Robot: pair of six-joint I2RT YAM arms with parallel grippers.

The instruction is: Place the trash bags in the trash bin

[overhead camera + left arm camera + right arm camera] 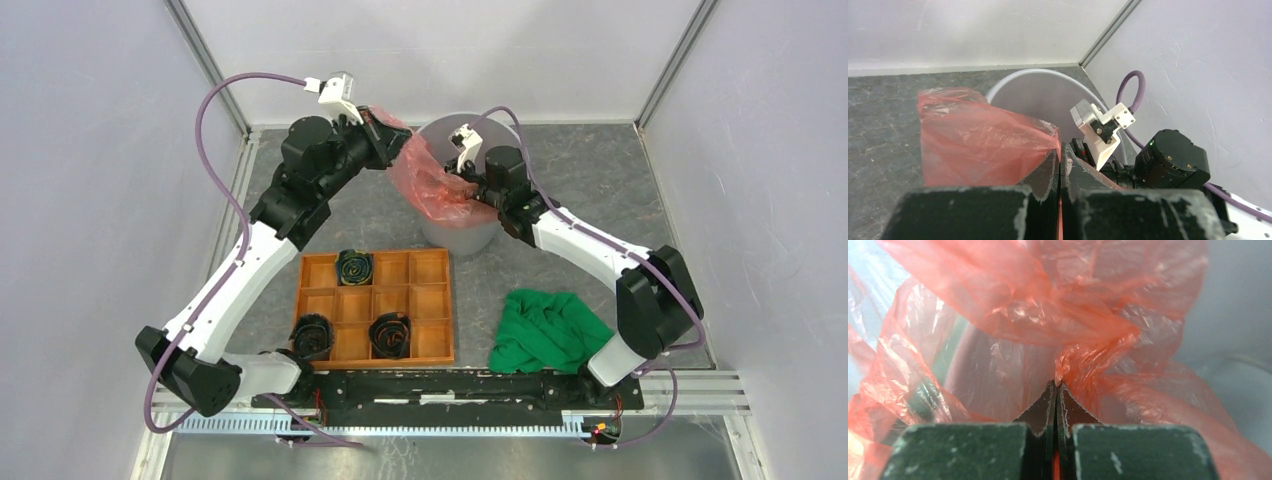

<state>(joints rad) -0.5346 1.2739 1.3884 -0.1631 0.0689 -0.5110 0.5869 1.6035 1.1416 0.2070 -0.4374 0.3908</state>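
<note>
The red trash bag (432,178) hangs over the left rim and front of the round grey trash bin (462,236) at the back of the table. My left gripper (392,140) is shut on the bag's upper left edge, just left of the bin rim; in the left wrist view the left gripper (1063,150) pinches the bag film (973,145) in front of the bin (1038,95). My right gripper (470,192) is shut on the bag at the bin's mouth; the right wrist view shows the right gripper (1056,386) pinching crumpled film (1068,325).
An orange wooden compartment tray (432,300) with three dark rolled items lies in front of the bin. A green cloth (545,330) lies at the front right. Enclosure walls stand close behind the bin and at both sides.
</note>
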